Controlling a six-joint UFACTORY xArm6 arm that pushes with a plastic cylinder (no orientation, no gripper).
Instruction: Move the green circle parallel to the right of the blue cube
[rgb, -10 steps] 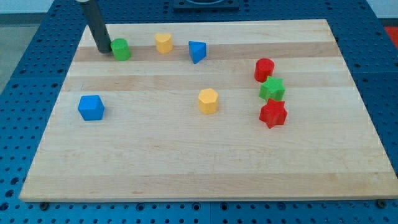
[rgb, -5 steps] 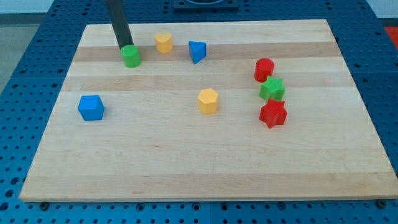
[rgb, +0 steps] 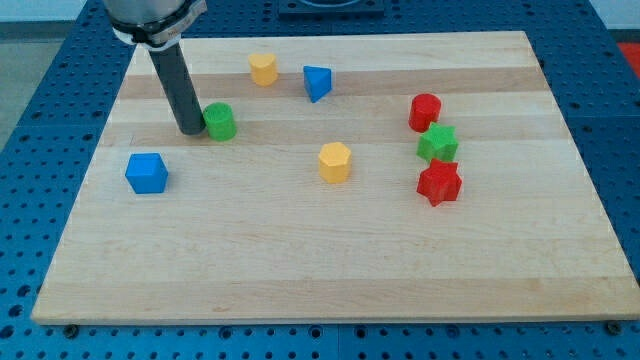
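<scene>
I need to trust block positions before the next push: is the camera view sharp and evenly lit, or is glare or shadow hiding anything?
Camera view: sharp across the wooden board, light even, no strong glare. Shadows are faint and short. My tip is crisp, at the left edge of the green circle; whether they touch I cannot tell. The blue cube is clear. Only the arm's top is cropped.

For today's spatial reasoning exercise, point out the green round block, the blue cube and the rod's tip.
green round block (rgb: 220, 121), camera view, middle of its side face
blue cube (rgb: 147, 173), camera view, centre of its front
my tip (rgb: 189, 131), camera view, very end of the rod, just left of the green block
</scene>
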